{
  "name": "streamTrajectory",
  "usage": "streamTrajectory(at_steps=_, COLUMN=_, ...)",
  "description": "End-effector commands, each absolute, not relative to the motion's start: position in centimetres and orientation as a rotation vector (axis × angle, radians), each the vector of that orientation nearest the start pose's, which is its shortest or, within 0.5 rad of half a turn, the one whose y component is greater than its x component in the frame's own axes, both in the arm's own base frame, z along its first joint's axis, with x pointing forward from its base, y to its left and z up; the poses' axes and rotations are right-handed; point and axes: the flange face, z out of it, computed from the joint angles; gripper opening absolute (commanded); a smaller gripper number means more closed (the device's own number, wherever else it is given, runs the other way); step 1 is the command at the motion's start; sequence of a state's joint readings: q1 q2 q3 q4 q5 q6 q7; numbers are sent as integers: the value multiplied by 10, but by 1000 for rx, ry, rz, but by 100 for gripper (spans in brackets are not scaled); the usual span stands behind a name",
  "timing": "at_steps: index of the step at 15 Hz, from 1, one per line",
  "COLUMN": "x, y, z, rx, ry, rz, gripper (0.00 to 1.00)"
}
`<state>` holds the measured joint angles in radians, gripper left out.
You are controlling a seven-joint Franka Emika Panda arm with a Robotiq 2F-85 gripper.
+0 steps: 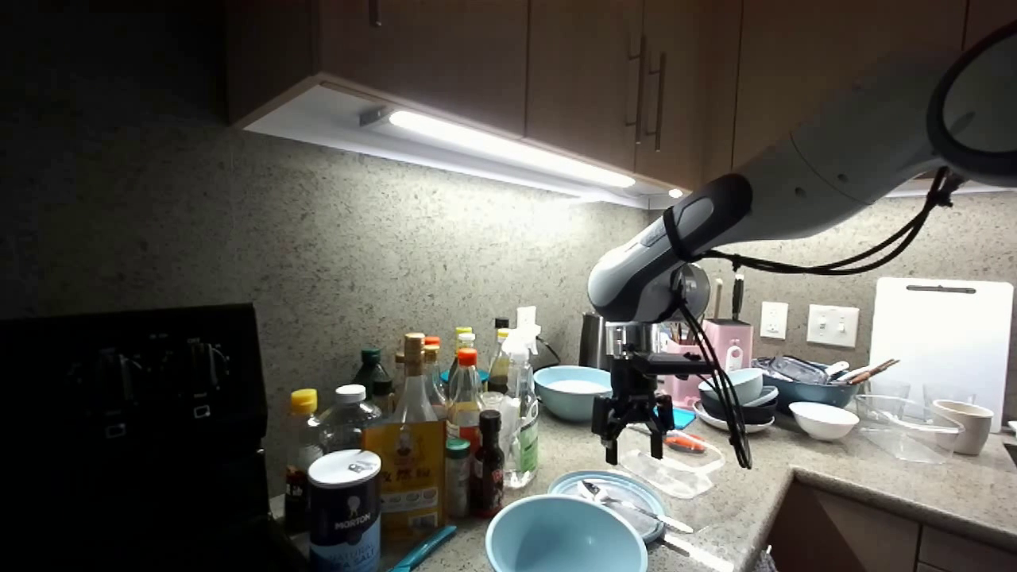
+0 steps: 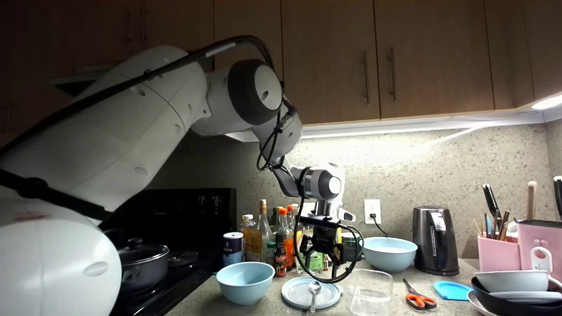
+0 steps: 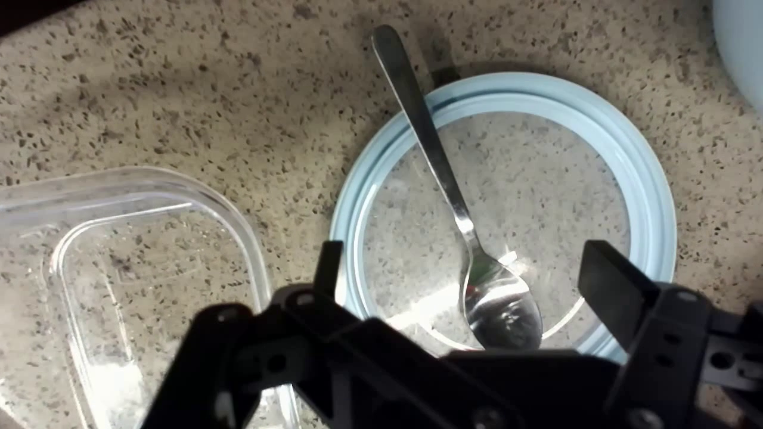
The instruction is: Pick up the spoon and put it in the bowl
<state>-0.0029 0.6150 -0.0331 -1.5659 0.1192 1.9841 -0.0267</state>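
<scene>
A metal spoon [image 3: 441, 167] rests across a round lid with a light-blue rim [image 3: 650, 196]. Its handle sticks out past the rim onto the counter, and part of its scoop end is hidden by the gripper body in the wrist view. Above the lid hangs my gripper [image 3: 465, 274], open, its two fingers wide apart on either side of the scoop end with nothing held. Both exterior views show the gripper [image 1: 634, 449] [image 2: 321, 265] raised clear of the spoon [image 2: 315, 287]. The pale blue bowl [image 1: 566, 534] [image 2: 245, 283] stands beside the lid; only a sliver of a blue bowl [image 3: 742, 47] enters the wrist view.
A clear container [image 3: 238, 232] [image 2: 371, 303] lies on the lid's far side from the bowl. Several bottles and a salt canister [image 1: 345, 508] crowd the counter by the wall. Another blue bowl [image 2: 388, 254], a kettle [image 2: 436, 241] and scissors [image 2: 419, 299] are farther along.
</scene>
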Motion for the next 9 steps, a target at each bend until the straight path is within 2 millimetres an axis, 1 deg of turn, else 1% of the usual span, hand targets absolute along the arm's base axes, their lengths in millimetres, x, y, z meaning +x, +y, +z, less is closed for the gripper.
streamTrajectory(at_steps=1, x=685, y=-11, z=257, rx=-3046, ry=166, rz=385, gripper=100)
streamTrajectory(at_steps=3, x=686, y=-7, z=252, rx=-3063, ry=203, rz=419, gripper=100)
streamTrajectory(at_steps=5, x=686, y=2, z=250, rx=-3092, ry=184, rz=450, gripper=100)
streamTrajectory(at_steps=6, x=682, y=7, z=253, rx=-3119, ry=85, rz=463, gripper=100)
streamTrajectory(at_steps=7, x=677, y=9, z=259, rx=-3100, ry=-52, rz=512, gripper=100)
streamTrajectory(at_steps=8, x=683, y=4, z=248, rx=-3093, ry=83, rz=459, gripper=100)
streamTrajectory(at_steps=9, x=682, y=8, z=248, rx=-3093, ry=64, rz=466, gripper=100)
